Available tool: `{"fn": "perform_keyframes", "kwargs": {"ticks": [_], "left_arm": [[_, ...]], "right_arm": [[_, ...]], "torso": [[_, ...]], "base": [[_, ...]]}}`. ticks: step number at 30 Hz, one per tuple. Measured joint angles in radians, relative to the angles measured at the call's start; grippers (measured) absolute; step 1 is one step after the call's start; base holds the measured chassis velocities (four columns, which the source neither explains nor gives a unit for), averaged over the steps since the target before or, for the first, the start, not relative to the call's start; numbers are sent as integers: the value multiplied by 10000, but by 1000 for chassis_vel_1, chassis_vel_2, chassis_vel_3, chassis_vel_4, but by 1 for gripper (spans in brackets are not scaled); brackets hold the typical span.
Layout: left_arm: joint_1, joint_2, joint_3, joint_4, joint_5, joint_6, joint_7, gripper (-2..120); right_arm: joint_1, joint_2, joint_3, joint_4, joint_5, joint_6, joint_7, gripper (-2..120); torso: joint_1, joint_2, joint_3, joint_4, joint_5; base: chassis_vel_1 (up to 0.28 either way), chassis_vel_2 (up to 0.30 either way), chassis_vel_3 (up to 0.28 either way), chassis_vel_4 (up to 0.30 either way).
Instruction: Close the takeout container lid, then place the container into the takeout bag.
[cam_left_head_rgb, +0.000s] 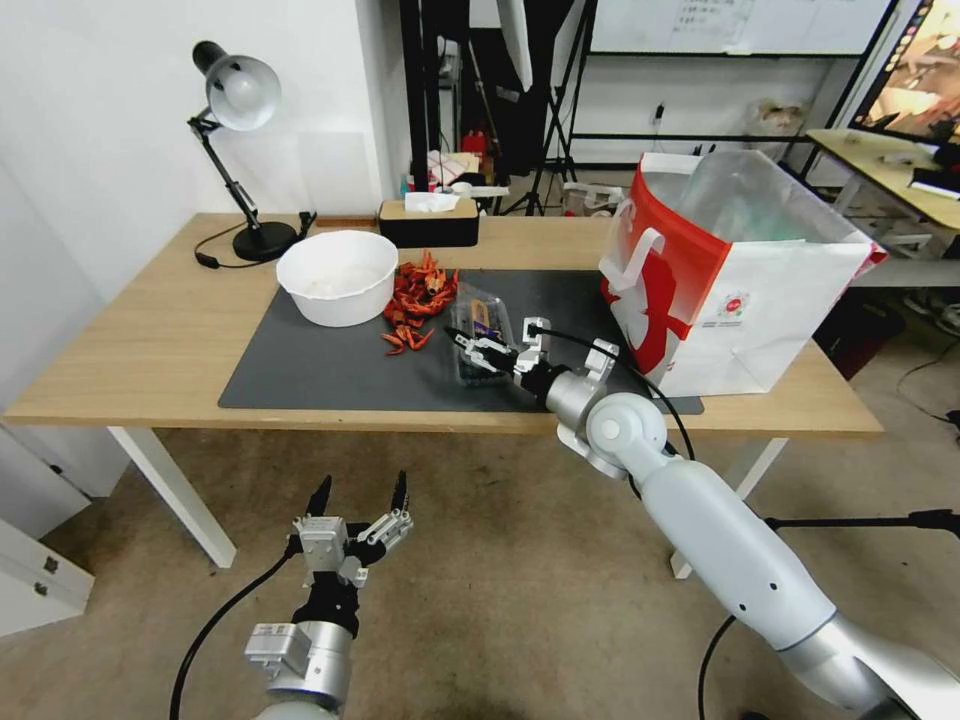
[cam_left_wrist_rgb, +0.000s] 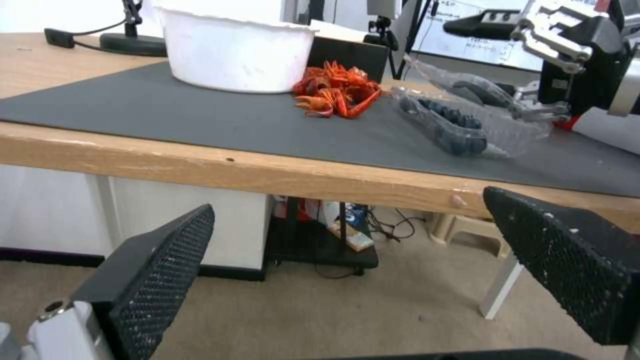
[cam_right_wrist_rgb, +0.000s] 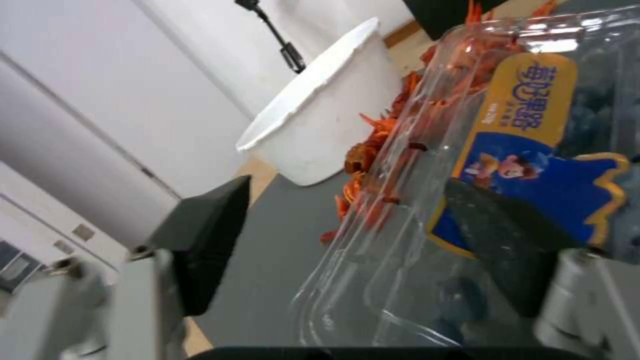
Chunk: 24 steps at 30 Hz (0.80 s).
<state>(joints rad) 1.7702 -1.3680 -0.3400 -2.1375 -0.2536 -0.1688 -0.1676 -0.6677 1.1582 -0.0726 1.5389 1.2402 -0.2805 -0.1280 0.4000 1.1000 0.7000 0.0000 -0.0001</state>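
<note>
Inspection found the right end effector (cam_left_head_rgb: 468, 345) reaching over the takeout container (cam_left_head_rgb: 482, 343), which lay on the dark mat (cam_left_head_rgb: 330, 375) of the table (cam_left_head_rgb: 160, 330), between a heap of red crayfish (cam_left_head_rgb: 418, 300) and the takeout bag (cam_left_head_rgb: 735, 275). Its fingers were spread, gripping nothing; in the right wrist view one pad (cam_right_wrist_rgb: 497, 235) lay against the labelled lid (cam_right_wrist_rgb: 527, 165) and the other (cam_right_wrist_rgb: 213, 235) stood clear to the side. The left wrist view showed the lid (cam_left_wrist_rgb: 480, 97) raised at an angle above the berry half (cam_left_wrist_rgb: 443, 125), not yet seated. The left end effector (cam_left_head_rgb: 358, 505) hung low before the table edge, fingers apart and empty, well away from the work. A white bowl (cam_left_head_rgb: 337, 277) stood beyond the crayfish.

Assessment: the lid-closing step was in hand and incomplete. The next move would appear to call for pressing the lid down flat until its rim meets the berry half, with care that the light box does not slide on the mat. The bag stood upright, mouth open, near to the right, ready to receive.
</note>
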Motion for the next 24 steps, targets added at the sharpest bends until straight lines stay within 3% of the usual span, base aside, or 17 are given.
{"fn": "perform_keyframes", "kwargs": {"ticks": [18,20,24], "left_arm": [[-164,159,2,-3,-77,13,32,100],[-259,250,-14,-64,-216,98,36,100],[-497,492,-21,-265,-917,414,31,100]], "right_arm": [[192,76,-91,72,600,-349,1454,13],[192,55,-77,72,588,-423,1556,2],[175,-7,-55,87,515,-594,1742,0]], "torso": [[0,0,0,0,0],[0,0,0,0,1],[0,0,1,1,1]], "base": [[0,0,0,0],[0,0,0,0],[0,0,0,0]]}}
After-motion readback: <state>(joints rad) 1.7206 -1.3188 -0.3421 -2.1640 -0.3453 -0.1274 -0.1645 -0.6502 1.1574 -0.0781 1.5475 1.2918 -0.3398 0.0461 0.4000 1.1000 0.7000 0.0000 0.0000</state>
